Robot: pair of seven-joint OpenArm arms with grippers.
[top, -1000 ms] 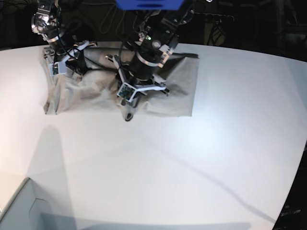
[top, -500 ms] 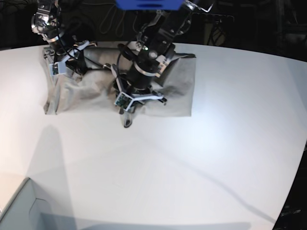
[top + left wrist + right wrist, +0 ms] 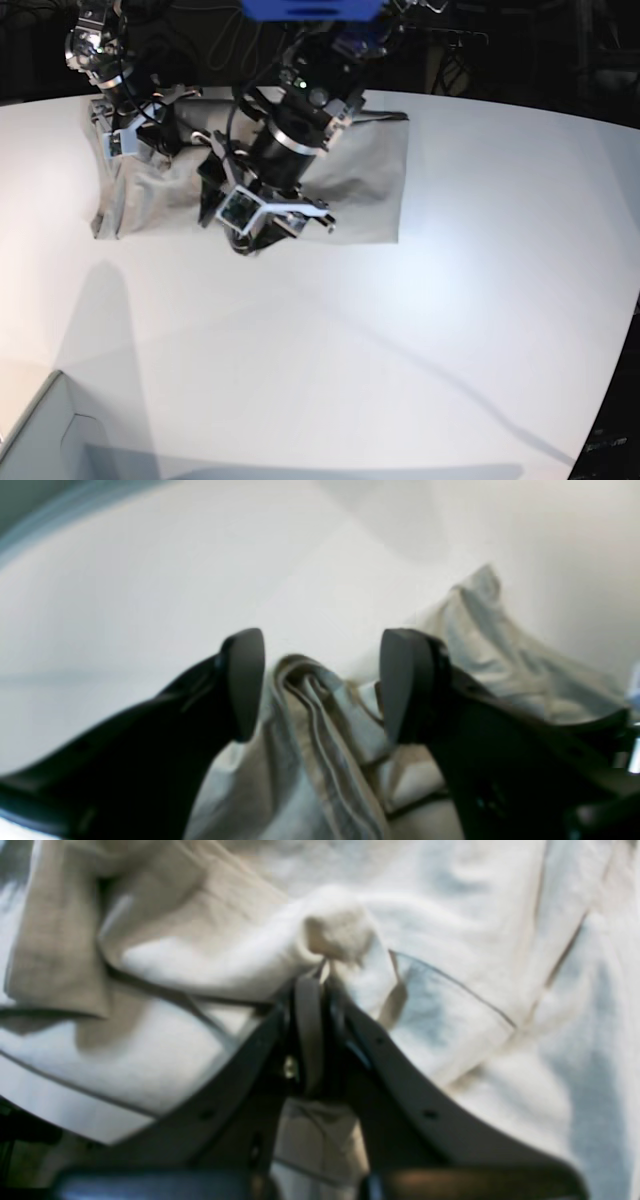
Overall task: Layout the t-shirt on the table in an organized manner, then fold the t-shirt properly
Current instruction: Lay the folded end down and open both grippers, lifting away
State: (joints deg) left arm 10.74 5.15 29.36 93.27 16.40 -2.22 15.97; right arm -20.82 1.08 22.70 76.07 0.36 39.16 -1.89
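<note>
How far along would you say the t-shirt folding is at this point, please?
Done: the t-shirt lies spread as a rough rectangle on the table. In hand: the right tool pinches a bunch of cloth; the left tool stands open over a gathered fold. Left: neat folds; the cloth looks rumpled.

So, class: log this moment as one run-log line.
left gripper: open over folded hem | right gripper: shut on t-shirt | table: shirt partly folded, far edge

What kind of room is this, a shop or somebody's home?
Most likely a robotics lab, not a home: two robot arms work over a bare white table holding only a t-shirt, with dark cables and equipment behind.
</note>
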